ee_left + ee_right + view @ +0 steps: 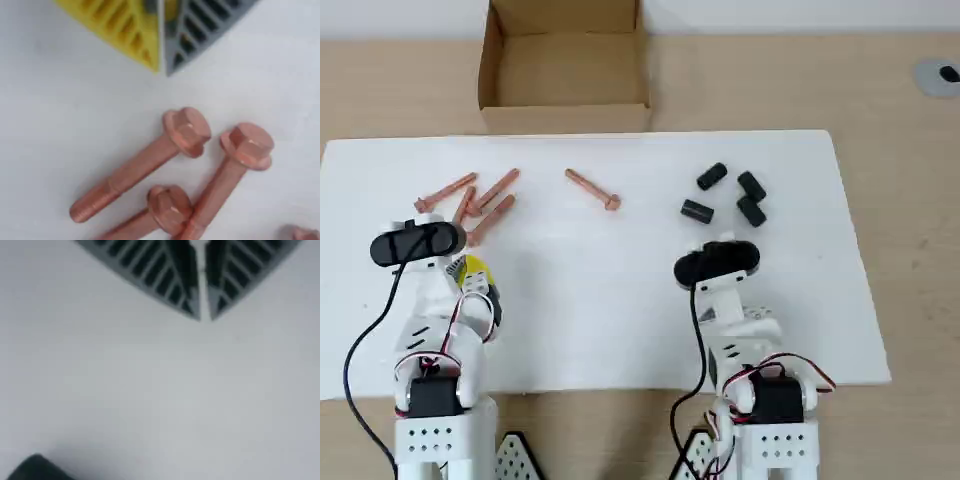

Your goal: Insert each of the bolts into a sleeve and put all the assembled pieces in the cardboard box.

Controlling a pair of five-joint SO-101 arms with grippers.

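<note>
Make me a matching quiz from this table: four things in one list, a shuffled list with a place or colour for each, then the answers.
Things
1. cardboard box
2. sleeves
3. lone bolt
4. left gripper

Descriptions
A. black, four grouped on the white sheet
B. part yellow, part grey
C. beyond the sheet's far edge, nothing inside
D. copper-coloured, lying alone near the sheet's middle

Pairs: 1-C, 2-A, 3-D, 4-B
</note>
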